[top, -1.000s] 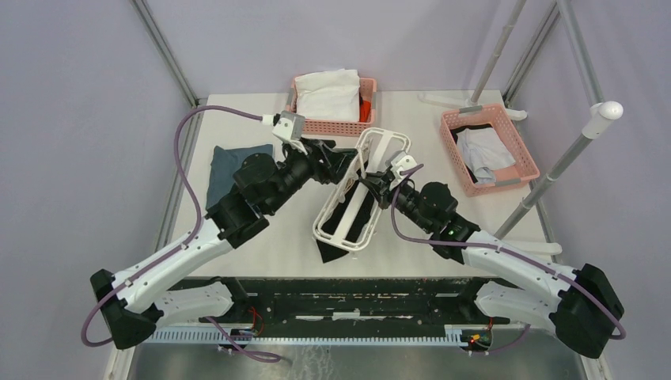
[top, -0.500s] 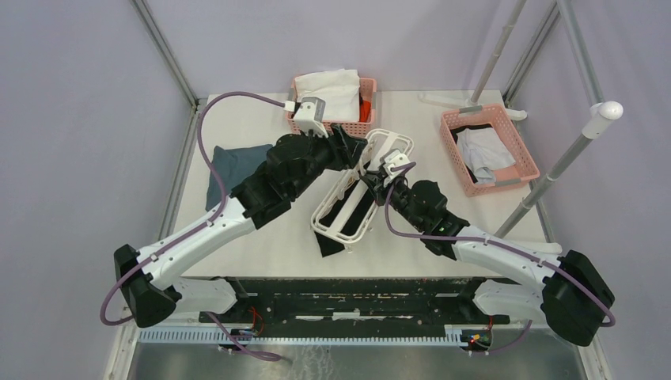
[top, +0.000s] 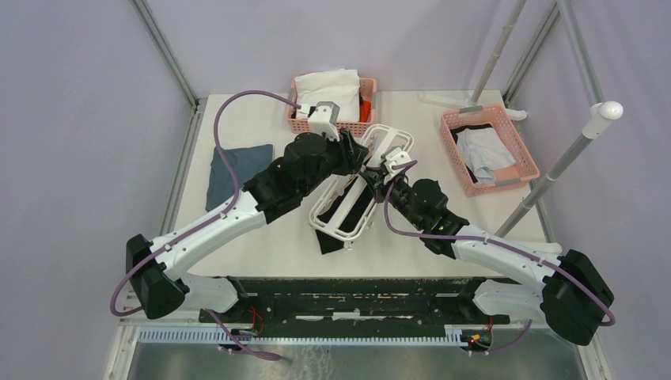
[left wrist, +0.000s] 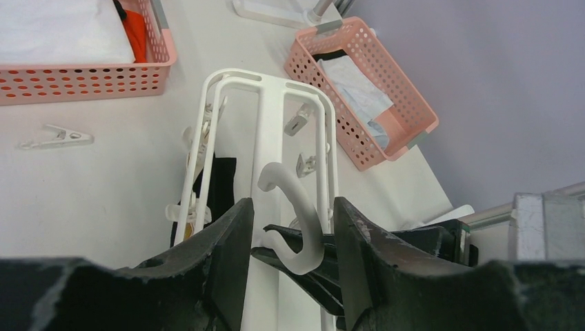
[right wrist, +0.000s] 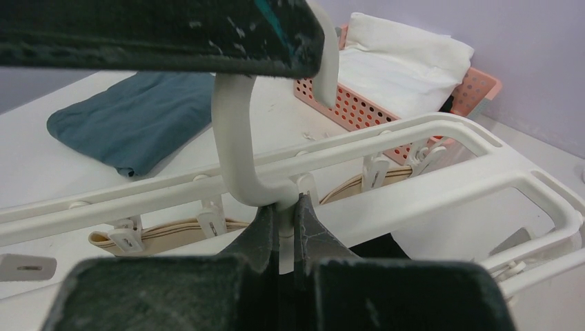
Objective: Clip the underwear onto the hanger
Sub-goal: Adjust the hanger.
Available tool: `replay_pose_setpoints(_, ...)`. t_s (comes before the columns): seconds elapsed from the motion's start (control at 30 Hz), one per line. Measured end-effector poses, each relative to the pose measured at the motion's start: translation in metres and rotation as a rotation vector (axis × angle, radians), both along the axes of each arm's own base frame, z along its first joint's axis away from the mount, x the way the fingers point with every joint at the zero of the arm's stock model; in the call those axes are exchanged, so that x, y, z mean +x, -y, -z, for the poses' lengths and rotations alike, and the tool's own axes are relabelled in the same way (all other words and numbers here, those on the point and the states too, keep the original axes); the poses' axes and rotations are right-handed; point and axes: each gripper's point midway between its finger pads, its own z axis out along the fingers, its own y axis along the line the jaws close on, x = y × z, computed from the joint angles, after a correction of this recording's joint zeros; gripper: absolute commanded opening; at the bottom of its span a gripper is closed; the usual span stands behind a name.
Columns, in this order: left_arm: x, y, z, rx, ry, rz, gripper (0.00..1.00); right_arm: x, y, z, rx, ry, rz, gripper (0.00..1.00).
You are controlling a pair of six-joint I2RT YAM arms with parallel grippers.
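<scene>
I have the hanger (left wrist: 265,124) at mid-desk in the top view, its long axis running from 1 o'clock to 7 o'clock; the underwear (top: 331,237) is beneath the frame, with a black corner sticking out past the 7 o'clock end. From the right wrist I see its beige waistband (right wrist: 172,231) running along at least four clips (right wrist: 210,221) on one rail; I cannot tell whether they bite it.

The right gripper (right wrist: 281,214) has its jaws pinched tight on the stem at the foot of the hook (left wrist: 290,214). The left gripper (left wrist: 291,205) comes in from 8 o'clock; its jaws stand partly apart, straddling the hook, with a gap showing on either side.

On the desk (top: 245,127) a pink basket (top: 348,125) with a white garment (top: 328,91) sits at 12 o'clock; a second basket (top: 506,170) is at 2 o'clock; a folded blue cloth (top: 229,166) lies at 9 o'clock; one loose clip (left wrist: 55,138) lies just in front of the 12 o'clock basket.
</scene>
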Motion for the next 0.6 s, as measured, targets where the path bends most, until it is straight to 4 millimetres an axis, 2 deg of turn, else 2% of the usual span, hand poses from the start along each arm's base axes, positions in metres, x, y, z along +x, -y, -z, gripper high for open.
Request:
replay_pose_setpoints(0.07, 0.001, 0.002, 0.003, 0.009, -0.007, 0.002, 0.39, 0.0, 0.0, -0.002, 0.005, 0.004, 0.001, 0.04)
replay_pose_setpoints(0.13, 0.0, 0.003, 0.007, 0.016, -0.015, 0.008, 0.14, 0.0, 0.0, -0.002, 0.005, 0.006, 0.001, 0.05)
replay_pose_setpoints(0.17, 0.0, 0.004, 0.006, 0.012, -0.016, 0.013, 0.05, 0.0, -0.001, -0.001, 0.001, 0.003, -0.002, 0.06)
replay_pose_setpoints(0.33, -0.005, 0.007, 0.006, 0.017, -0.024, 0.034, 0.03, -0.001, -0.002, 0.0, -0.016, 0.008, -0.017, 0.1)
replay_pose_setpoints(0.6, -0.01, 0.003, 0.006, 0.045, -0.034, 0.054, 0.03, -0.005, -0.007, 0.0, -0.026, 0.018, -0.06, 0.28)
